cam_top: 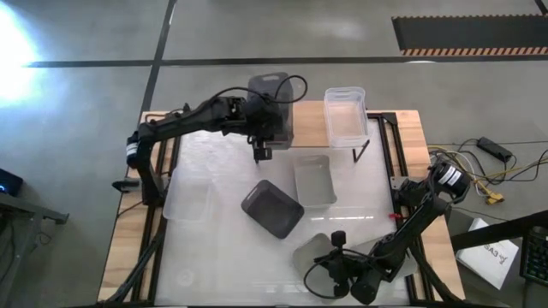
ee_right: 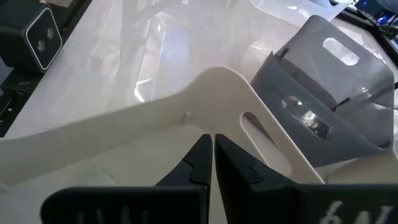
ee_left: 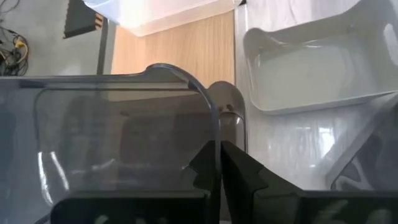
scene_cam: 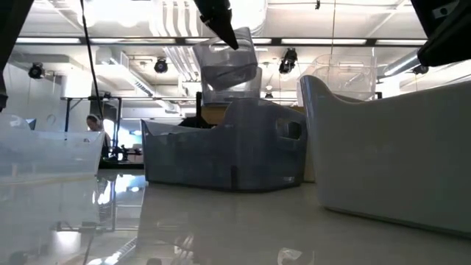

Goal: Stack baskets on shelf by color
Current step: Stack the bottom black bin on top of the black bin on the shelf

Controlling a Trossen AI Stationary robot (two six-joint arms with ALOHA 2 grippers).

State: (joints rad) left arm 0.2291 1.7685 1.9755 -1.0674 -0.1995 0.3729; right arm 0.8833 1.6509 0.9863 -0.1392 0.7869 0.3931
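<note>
Left gripper (ee_left: 217, 163) pinching clear basket (cam_top: 271, 92) wall above shelf (cam_top: 312, 124), thin-edge grip could slip and tip it off; right gripper (ee_right: 212, 155) shut on nothing above light grey basket (cam_top: 330, 254), could snag dark basket (cam_top: 272, 208).

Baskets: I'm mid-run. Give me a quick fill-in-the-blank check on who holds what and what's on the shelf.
1. The lifted see-through basket is gripped at its rim by the ___ end effector.
2. The right end effector is shut on nothing above a basket coloured ___.
3. The baskets resting on the shelf are smoky dark and ___.

Missing words: left; light grey; clear.
</note>
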